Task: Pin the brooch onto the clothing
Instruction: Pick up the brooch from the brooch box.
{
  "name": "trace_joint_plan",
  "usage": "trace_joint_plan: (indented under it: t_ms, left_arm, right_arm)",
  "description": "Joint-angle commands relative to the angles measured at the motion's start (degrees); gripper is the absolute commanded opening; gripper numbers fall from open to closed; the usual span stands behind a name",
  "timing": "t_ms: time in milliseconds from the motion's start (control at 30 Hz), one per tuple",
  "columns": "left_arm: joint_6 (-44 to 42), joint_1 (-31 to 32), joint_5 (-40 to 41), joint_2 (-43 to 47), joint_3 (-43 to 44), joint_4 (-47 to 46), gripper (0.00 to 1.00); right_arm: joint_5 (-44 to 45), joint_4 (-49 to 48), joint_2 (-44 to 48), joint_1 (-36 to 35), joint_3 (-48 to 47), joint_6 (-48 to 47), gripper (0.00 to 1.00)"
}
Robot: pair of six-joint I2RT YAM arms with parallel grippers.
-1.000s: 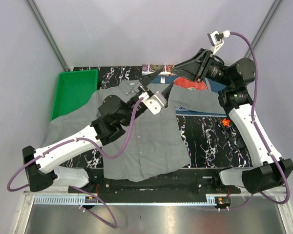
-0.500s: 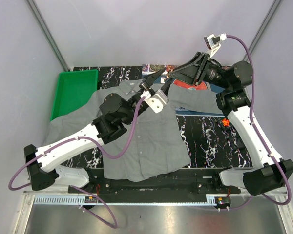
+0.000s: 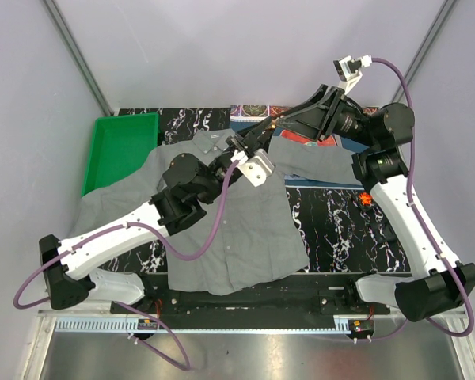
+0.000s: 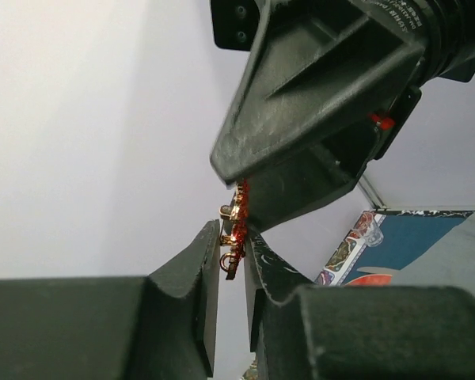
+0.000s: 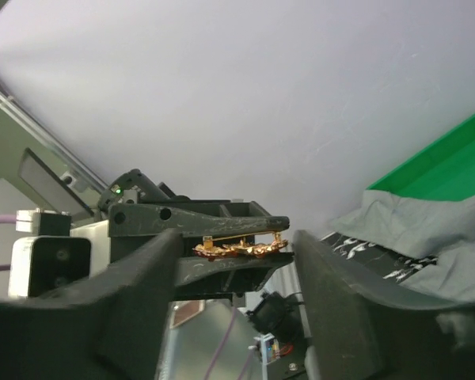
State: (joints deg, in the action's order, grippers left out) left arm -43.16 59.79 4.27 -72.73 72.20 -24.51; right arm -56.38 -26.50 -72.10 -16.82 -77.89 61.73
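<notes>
The brooch (image 4: 236, 229), gold with red stones, hangs in the air to the right of the shirt's collar, caught between both grippers. My left gripper (image 4: 233, 241) is shut on it, one finger on each flat side; the right wrist view shows those fingers (image 5: 222, 226) above and below the brooch (image 5: 241, 246). My right gripper (image 5: 237, 237) brackets the brooch end to end, and only slivers of space show at its ends, so contact is unclear. The clothing (image 3: 237, 222), a grey button-up shirt, lies spread flat on the table under both arms. In the top view the two grippers meet, left gripper (image 3: 260, 136) and right gripper (image 3: 279, 125).
A green bin (image 3: 119, 150) stands at the table's back left, beside the shirt's sleeve. A blue patterned placemat (image 3: 326, 139) lies at the back, partly under the shirt. A small red object (image 3: 366, 198) rests on the black marbled table (image 3: 332, 229) by the right arm.
My left gripper has closed its fingers onto the brooch. The right gripper has shifted slightly left toward it, and its jaws have widened.
</notes>
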Motion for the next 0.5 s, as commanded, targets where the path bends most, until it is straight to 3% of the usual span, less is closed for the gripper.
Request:
trace_joint_plan:
  t_ms: [0, 100, 267, 300, 400, 467]
  left_arm:
    - [-2.54, 0.15, -0.05, 1.98, -0.05, -4.49, 0.13]
    - [-5.78, 0.15, -0.49, 3.29, -1.97, -4.23, 0.06]
    - [-18.16, 0.15, -0.75, 8.02, -10.47, -6.5, 0.0]
    - [-23.85, 0.15, -0.76, 8.82, -12.16, -7.38, 0.0]
    - [-33.7, 0.15, -0.49, 11.55, -17.52, -8.71, 0.0]
    - [-38.12, 0.06, -0.58, 13.39, -20.78, -8.45, 0.0]
  right_arm:
    - [-0.66, -3.82, 1.08, -0.5, 0.54, 2.42, 0.78]
    - [-1.97, -2.34, 0.99, -0.5, -0.5, 3.04, 0.93]
    - [-4.08, 11.1, 1.96, 0.29, -2.88, -1.61, 0.95]
    - [-5.22, 13.03, 2.05, 0.64, -3.58, -2.14, 0.93]
    - [-6.81, 19.11, 2.31, 1.35, -3.76, -4.25, 0.74]
    - [-7.51, 20.61, 2.49, 1.44, -3.41, -5.04, 0.66]
